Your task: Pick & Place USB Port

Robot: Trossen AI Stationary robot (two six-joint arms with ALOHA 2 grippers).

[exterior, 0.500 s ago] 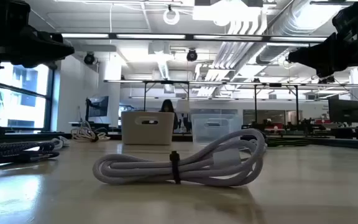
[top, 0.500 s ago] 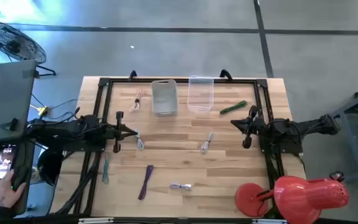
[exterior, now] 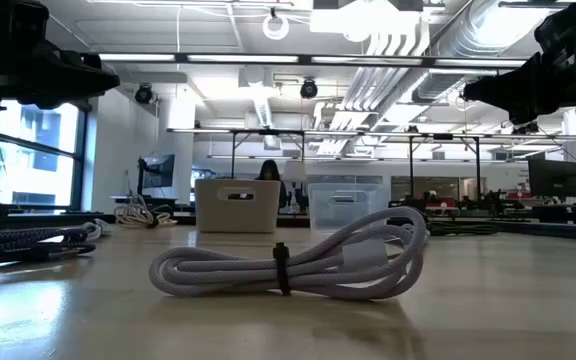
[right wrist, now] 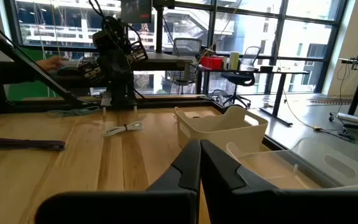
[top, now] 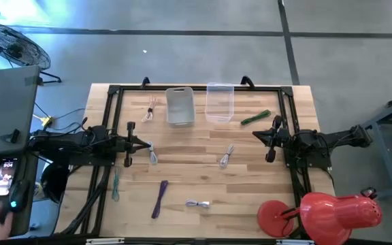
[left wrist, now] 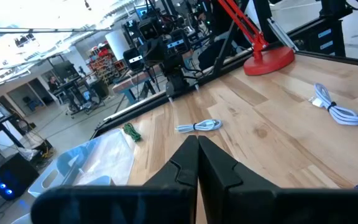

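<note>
White coiled cable (top: 197, 203) near table edge; left gripper (top: 146, 144) and right gripper (top: 256, 133) pressed closed, empty.

Open table centre between scattered cables; grey bin (top: 180, 107) and clear bin (top: 219, 102) along far edge.

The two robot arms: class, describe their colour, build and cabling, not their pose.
Both the left arm and right arm are black, built of chunky jointed segments. Each ends in a gripper with two dark, tapered, wedge-shaped fingers. Black cables trail from the left arm's base. No markings are legible.
</note>
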